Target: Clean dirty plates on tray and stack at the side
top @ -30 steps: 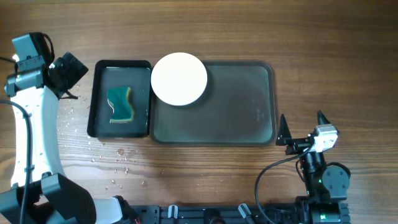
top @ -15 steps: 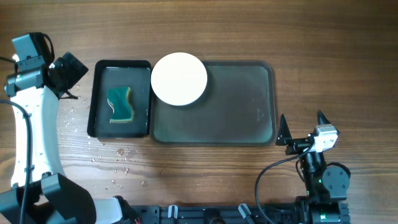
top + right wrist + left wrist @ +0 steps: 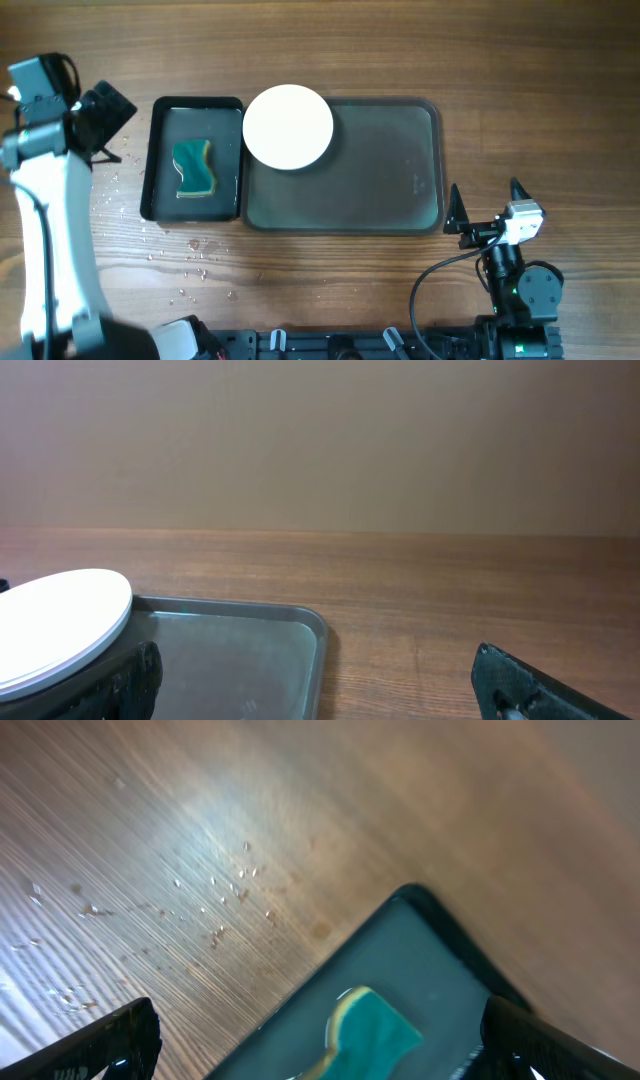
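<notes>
Both end effectors stand with their jaws spread wide and hold nothing. On the left arm, the end effector (image 3: pixel 320 1025) hangs above the wooden surface (image 3: pixel 400 50), beside the far left corner of the small black tray (image 3: pixel 195 101). Its wrist view looks down between the two dark fingers onto that tray's corner. A teal sponge (image 3: pixel 193 168) with a pale yellowish edge lies flat in the black tray, apart from both fingers. Water droplets (image 3: pixel 180 262) speckle the wood to the left of and in front of the black tray. On the right arm, the end effector (image 3: pixel 485 196) sits raised, near the front right corner of the grey-green tray (image 3: pixel 380 170), with its fingertips pointing toward the far side of the surface. It touches neither the tray nor any plate. The white plate (image 3: pixel 288 127) rests at the far left corner of the grey-green tray, well apart from the right end effector. Its edge overhangs the tray's far rim and comes up against the black tray's right side. From above its face shows plain white. In the right wrist view its rim looks thick and layered, but I cannot tell whether one plate or several lie there.
</notes>
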`<state>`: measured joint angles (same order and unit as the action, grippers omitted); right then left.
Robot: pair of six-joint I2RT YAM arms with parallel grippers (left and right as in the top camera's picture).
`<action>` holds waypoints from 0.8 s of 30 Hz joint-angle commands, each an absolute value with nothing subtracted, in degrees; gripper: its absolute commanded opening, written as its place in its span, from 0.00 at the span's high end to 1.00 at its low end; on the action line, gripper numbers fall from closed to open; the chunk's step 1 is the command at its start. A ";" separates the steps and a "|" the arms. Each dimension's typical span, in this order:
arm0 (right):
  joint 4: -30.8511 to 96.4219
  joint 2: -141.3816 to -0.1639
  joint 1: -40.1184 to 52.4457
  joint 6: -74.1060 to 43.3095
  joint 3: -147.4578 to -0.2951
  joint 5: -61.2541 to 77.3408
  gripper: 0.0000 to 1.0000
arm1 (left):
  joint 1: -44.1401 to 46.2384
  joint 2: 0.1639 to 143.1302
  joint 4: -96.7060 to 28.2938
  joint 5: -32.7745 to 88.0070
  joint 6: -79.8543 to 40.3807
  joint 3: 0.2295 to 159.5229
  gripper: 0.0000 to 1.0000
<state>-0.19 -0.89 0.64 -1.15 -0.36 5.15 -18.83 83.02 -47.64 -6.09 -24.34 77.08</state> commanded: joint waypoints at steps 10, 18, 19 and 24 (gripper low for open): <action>-0.34 -0.27 0.36 -0.14 -0.30 6.00 0.00 | -18.98 53.69 -47.57 -6.04 -24.88 77.58 0.00; -0.34 -0.27 0.36 -0.14 -0.30 6.00 0.00 | -18.57 46.44 -48.49 -6.07 -24.88 77.52 0.00; -0.34 -0.27 0.36 -0.14 -0.30 6.02 0.00 | -18.06 45.52 -48.97 -6.07 -24.88 77.36 0.00; -0.34 -0.27 0.36 -0.12 -0.30 6.02 0.00 | -12.97 40.29 -50.63 -6.07 -24.88 74.04 0.00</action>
<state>-0.19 -0.89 0.64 -1.15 -0.36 5.15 -16.25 43.88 -49.98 -6.15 -24.38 76.44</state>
